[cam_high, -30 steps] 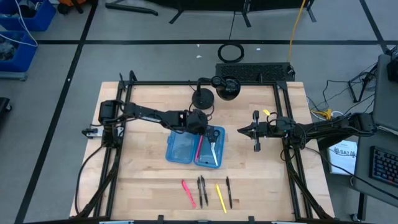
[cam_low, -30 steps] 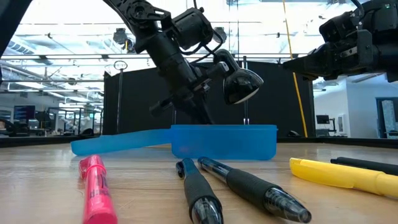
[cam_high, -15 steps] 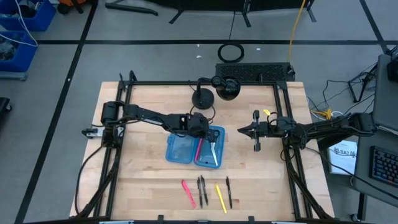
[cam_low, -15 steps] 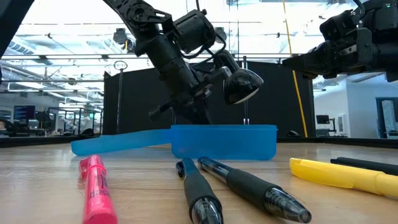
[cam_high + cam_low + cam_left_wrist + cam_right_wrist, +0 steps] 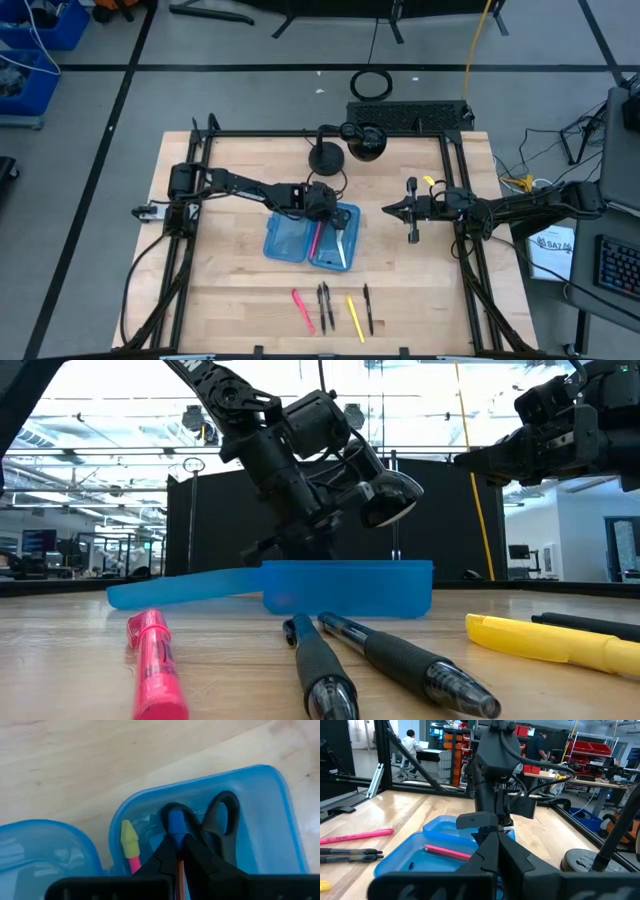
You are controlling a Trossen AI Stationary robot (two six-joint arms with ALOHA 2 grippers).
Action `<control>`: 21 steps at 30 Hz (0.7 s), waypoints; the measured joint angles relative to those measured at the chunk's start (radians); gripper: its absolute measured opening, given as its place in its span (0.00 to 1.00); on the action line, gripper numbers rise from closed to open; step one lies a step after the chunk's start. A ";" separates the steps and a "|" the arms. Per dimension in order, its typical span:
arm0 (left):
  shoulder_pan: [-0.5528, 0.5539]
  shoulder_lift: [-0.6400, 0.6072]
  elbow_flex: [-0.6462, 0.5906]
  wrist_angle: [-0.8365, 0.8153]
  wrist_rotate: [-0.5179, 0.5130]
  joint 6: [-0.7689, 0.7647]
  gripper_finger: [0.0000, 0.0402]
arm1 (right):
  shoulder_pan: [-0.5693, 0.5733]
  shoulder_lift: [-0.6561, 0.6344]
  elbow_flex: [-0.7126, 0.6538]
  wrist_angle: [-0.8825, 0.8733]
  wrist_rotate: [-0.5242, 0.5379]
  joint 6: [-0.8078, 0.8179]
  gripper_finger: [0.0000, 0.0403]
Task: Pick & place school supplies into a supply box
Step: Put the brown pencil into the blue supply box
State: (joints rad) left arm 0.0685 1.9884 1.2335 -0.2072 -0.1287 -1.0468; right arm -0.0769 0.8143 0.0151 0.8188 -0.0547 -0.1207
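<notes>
On a pale wooden surface [image 5: 230, 280], the left claw [image 5: 179, 851] pinches a blue-capped pen [image 5: 176, 822] low inside the open supply box [image 5: 345, 215], beside scissors [image 5: 225, 820]. Release only once it lies flat. The right claw [image 5: 388, 210] waits nearby, nearly closed and empty.

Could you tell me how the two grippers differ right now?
The left gripper is down in the supply box, shut on a blue-tipped pen; the right gripper hangs beside the box, away from it, holding nothing. The left arm is at work; the right waits. Both are dark and two-fingered.
</notes>
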 joint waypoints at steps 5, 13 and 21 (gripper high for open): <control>0.000 0.000 0.000 0.040 -0.003 -0.002 0.15 | 0.000 0.000 0.000 -0.001 0.000 0.000 0.00; 0.000 0.000 0.000 0.046 -0.003 -0.008 0.30 | 0.000 0.000 0.000 -0.001 0.000 0.000 0.00; 0.000 -0.012 0.015 0.037 0.004 0.016 0.31 | 0.000 0.000 0.000 -0.001 0.000 0.003 0.00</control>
State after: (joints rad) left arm 0.0685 1.9768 1.2489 -0.1699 -0.1244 -1.0307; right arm -0.0770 0.8143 0.0152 0.8177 -0.0547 -0.1181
